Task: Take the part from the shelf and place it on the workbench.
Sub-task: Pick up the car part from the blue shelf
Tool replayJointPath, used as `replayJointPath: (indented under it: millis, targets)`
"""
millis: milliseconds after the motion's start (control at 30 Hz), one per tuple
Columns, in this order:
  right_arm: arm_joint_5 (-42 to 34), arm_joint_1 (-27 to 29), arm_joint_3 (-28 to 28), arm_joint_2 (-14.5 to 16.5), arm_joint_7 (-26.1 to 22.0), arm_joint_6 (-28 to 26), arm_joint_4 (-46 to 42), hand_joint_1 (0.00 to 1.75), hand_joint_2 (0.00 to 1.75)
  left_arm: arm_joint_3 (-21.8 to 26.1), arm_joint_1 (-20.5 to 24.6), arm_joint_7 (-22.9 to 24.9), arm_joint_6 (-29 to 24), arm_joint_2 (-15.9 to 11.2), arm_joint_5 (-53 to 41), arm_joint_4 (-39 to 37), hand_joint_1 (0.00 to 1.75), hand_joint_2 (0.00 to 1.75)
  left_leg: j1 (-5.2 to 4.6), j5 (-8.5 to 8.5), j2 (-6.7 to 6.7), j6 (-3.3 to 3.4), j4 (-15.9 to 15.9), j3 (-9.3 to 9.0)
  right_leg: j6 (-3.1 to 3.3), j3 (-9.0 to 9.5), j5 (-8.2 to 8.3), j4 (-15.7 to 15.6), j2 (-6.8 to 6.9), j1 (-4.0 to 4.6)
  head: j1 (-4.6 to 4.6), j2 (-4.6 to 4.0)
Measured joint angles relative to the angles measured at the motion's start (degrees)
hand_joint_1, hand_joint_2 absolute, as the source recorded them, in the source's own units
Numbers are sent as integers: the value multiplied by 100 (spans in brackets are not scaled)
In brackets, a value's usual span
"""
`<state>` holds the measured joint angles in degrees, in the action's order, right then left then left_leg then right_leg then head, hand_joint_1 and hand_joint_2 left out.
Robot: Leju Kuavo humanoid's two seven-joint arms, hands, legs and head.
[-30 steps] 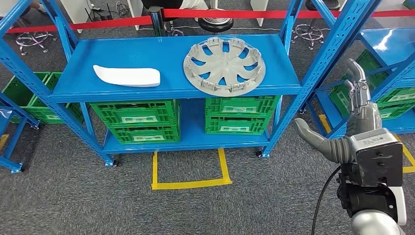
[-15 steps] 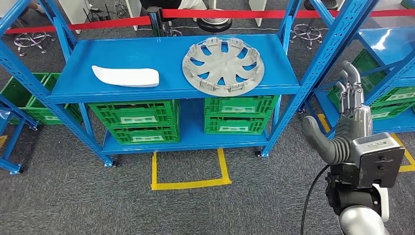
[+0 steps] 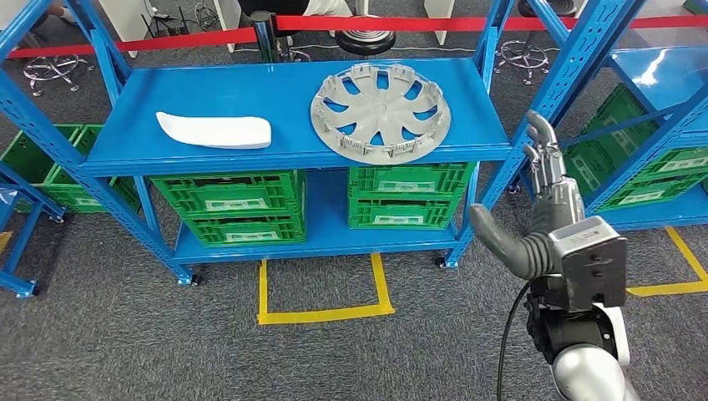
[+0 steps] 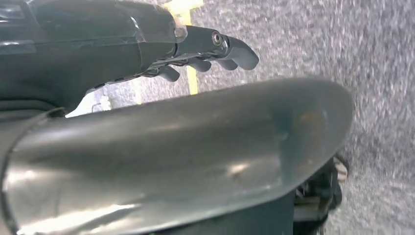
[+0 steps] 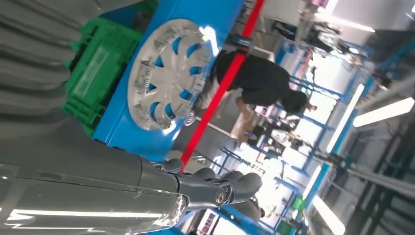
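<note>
A grey wheel cover (image 3: 381, 113) lies flat on the right half of the blue shelf's top board (image 3: 284, 88). A white curved part (image 3: 214, 130) lies on the left half. My right hand (image 3: 544, 209) is raised in front of the shelf's right post, below and right of the wheel cover, fingers spread and holding nothing. In the right wrist view the wheel cover (image 5: 169, 73) sits beyond my fingers (image 5: 210, 188). In the left wrist view my left hand (image 4: 195, 44) hangs over grey carpet with nothing in it.
Green crates (image 3: 238, 205) fill the lower shelf. A yellow tape square (image 3: 324, 313) marks the floor in front. A second blue rack (image 3: 659, 75) stands close on the right. Red barrier tape (image 3: 209, 38) runs behind the shelf, with a person in black (image 5: 254, 81) beyond.
My right hand has swung left, from beside the right-hand rack to in front of the shelf's right post, and stayed spread. The parts on the shelf have not moved.
</note>
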<state>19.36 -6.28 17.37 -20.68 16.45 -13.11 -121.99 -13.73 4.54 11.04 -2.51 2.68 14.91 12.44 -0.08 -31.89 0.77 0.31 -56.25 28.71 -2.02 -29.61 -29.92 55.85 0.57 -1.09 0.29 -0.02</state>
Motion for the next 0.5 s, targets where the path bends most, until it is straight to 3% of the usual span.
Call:
replayJointPath:
  millis: [100, 233, 500]
  targets:
    - [69, -146, 123, 6, 151, 122, 34, 0, 175, -2, 0, -271, 44, 119, -7, 0, 0, 0, 0, 0, 1, 0, 0, 0, 0, 0, 1, 0, 0, 0, 3, 0]
    - [-72, -321, 276, 27, 0, 27, 95, 0, 175, -2, 1, -587, 15, 185, 43, 1, 0, 0, 0, 0, 12, 0, 0, 1, 0, -1, 1, 0, -5, 0, 5, 0]
    - [-195, -492, 507, 91, -248, -241, 303, 0, 175, -2, 2, -623, -43, 159, 216, -1, 0, 0, 1, -1, 18, 1, 0, 0, 0, -1, 0, 1, -11, 1, -1, 0]
